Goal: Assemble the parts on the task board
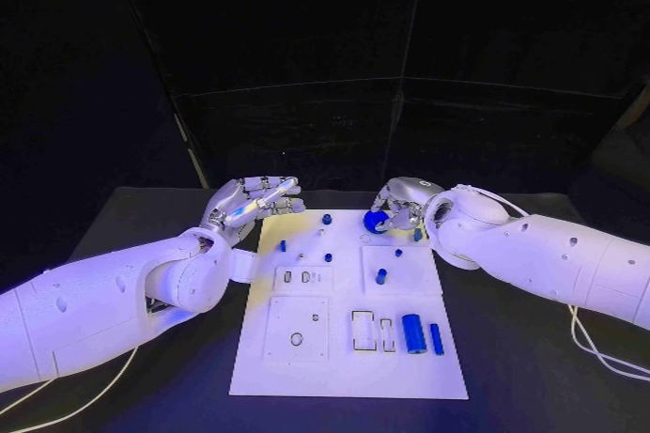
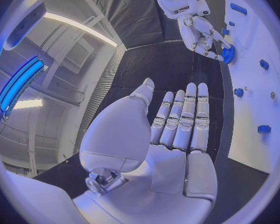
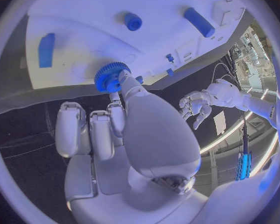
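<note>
The task board (image 1: 349, 372) lies flat in the middle of your black worktop (image 1: 122, 226), its long side running away from the robot. Your right hand (image 1: 393, 212) is over the board's far right corner, and it has a blue gear (image 1: 373, 220) pinched at its fingertips; in the right wrist view you can see the toothed gear (image 3: 108, 77) caught between the thumb and a finger, held a little above the board's surface. Your left hand (image 1: 251, 203) sits just off the board's far left corner, over bare worktop, holding nothing; the left wrist view shows its fingers (image 2: 182, 119) laid out straight and side by side with the thumb standing apart.

On the board you have several small blue pegs (image 1: 327, 219) standing upright across the far half, well apart from one another. A short blue piece (image 1: 382, 276) stands on the raised square on the right side. Near the right edge, closer to the robot, a thick blue cylinder (image 1: 413, 334) and a thinner blue rod (image 1: 436, 339) lie side by side, just beside two rectangular cut-outs (image 1: 364, 331). A square plate with an oval hole (image 1: 297, 339) sits on the near left part of the board
</note>
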`<state>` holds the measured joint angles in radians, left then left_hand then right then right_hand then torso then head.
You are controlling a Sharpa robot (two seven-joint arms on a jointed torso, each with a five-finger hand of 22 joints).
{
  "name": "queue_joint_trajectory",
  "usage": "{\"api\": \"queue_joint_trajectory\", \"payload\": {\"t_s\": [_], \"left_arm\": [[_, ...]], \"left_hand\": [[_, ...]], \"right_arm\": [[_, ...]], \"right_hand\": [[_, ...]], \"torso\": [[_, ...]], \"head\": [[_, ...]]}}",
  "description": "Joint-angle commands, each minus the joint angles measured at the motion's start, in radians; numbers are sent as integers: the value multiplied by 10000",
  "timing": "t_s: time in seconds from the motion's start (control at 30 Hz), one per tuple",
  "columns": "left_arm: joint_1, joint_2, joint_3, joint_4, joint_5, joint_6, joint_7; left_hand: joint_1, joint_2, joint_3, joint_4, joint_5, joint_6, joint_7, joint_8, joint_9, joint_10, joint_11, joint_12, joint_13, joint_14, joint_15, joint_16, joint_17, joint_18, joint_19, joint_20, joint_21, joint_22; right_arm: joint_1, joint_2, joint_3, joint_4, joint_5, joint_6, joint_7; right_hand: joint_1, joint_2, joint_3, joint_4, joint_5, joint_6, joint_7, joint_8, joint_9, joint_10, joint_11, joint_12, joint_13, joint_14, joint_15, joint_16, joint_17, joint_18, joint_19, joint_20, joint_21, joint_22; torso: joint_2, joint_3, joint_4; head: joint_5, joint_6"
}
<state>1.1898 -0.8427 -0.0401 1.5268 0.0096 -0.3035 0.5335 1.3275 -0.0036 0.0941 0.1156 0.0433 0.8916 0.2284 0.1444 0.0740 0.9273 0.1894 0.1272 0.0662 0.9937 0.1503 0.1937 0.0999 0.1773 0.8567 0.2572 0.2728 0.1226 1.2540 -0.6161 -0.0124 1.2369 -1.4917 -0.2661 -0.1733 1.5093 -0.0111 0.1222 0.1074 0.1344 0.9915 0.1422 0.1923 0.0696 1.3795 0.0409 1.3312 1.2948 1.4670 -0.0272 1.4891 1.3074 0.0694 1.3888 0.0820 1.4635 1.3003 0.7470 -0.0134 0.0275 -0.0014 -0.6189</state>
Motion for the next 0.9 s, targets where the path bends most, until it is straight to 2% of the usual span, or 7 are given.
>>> {"api": "queue_joint_trajectory", "payload": {"t_s": [0.03, 0.2, 0.37, 0.7, 0.9], "left_arm": [[18, -15, 9, -8, -9, 96, 55], [19, -27, 9, -21, -9, 89, 61], [20, -29, 10, -22, -9, 83, 68], [43, -2, 11, -40, -9, 66, 84], [55, 18, 11, -47, -9, 65, 85]], "left_hand": [[8, 68, 2, -58, 37, 63, 53, -38, -9, 53, 14, -49, -15, 45, -1, -37, -15, 40, 68, 8, 65, 1], [8, 68, 2, -58, 37, 63, 53, -38, -9, 53, 14, -49, -15, 45, -1, -37, -15, 40, 68, 8, 65, 1], [8, 68, 2, -58, 37, 63, 53, -38, -9, 53, 14, -49, -15, 45, -1, -37, -15, 40, 68, 8, 65, 1], [8, 68, 2, -58, 37, 63, 53, -38, -9, 53, 14, -49, -15, 45, -1, -37, -15, 40, 68, 8, 65, 1], [8, 68, 2, -58, 37, 63, 53, -38, -9, 53, 14, -49, -15, 45, -1, -37, -15, 40, 68, 8, 65, 1]], "right_arm": [[27, 82, 9, 288, -279, -805, 4], [28, 305, 12, 506, -524, -1090, -81], [29, 670, 14, 435, -606, -1085, -125], [-52, 1790, 2, -354, -650, -872, -91], [-198, 2179, -9, -681, -654, -629, -101]], "right_hand": [[-182, 25, 165, 69, -18, 610, -221, -15, 82, 148, -49, 47, 2, 726, -59, 46, 1124, -112, 82, -27, 43, 23], [-243, -24, 197, 57, -27, 610, -217, -44, 76, 154, -46, 47, 11, 727, -57, 48, 1128, -120, 105, -26, 59, 61], [-311, -70, 230, 48, -36, 602, -209, -79, 69, 156, -41, 40, 13, 727, -54, 48, 1129, -126, 125, -25, 72, 93], [-396, -97, 279, 47, -48, 590, -197, -122, 59, 154, -31, 30, 15, 728, -46, 49, 1131, -129, 131, -20, 78, 107], [-455, -118, 307, 48, -51, 575, -187, -155, 52, 152, -22, 24, 17, 727, -40, 46, 1126, -129, 130, -15, 79, 108]], "torso": [[11, -2, 6], [9, -8, 19], [11, -8, 9], [17, -5, 28], [14, 3, 4]], "head": [[14, 4], [3, 8], [36, 12], [29, 1], [80, -22]]}}
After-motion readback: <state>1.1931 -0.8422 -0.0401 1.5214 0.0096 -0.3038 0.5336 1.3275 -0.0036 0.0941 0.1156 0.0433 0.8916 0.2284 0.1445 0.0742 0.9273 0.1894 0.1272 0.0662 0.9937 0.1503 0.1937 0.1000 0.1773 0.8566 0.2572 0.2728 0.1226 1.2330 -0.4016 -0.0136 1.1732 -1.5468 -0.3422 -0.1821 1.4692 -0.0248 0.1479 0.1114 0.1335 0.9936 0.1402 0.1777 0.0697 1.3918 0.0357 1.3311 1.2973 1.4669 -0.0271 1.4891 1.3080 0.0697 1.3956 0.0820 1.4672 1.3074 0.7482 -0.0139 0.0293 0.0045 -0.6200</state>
